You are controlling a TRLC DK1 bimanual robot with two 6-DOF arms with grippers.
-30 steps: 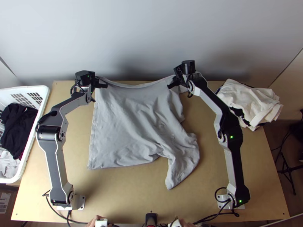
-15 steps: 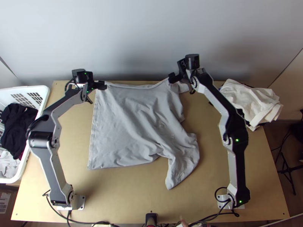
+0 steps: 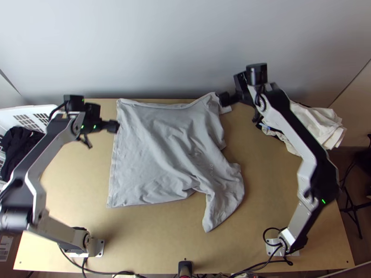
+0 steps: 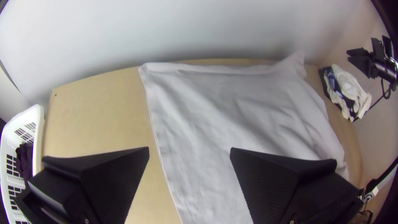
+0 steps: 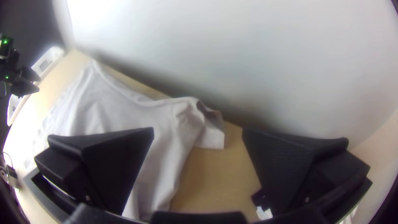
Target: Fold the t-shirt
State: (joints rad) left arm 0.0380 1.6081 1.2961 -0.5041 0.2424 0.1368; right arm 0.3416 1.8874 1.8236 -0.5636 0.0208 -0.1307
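I have a light wooden table (image 3: 153, 252) below me, with a pale wall (image 3: 162, 41) beyond its far edge. Across the table's middle and far side lies the t-shirt (image 3: 153, 148), pale grey and spread rather than folded. The side toward my left arm is straight and fairly smooth, with a stitched seam line. The other side is uneven, with long soft creases slanting into a rumpled part that narrows to a rounded tip toward the near edge. The cloth looks matt and soft.

Off the table's left side is a white plastic basket (image 3: 35, 109), its walls cut with slots, holding dark clothing (image 3: 16, 148). At the far right is a loose heap of cream and dark clothes (image 3: 320, 121).

My left gripper (image 3: 114, 126) hangs by the shirt's left side; I can't fairly judge from above whether it touches. In its wrist view, the fingers of the left gripper (image 4: 190, 148) stand wide apart, nothing between them. My right gripper (image 3: 223, 99) is at the shirt's far right corner, where a short flap sticks out, its black fingers also wide apart and holding nothing.

Bare wood runs along both sides of the shirt and in a broad band before its near hem.
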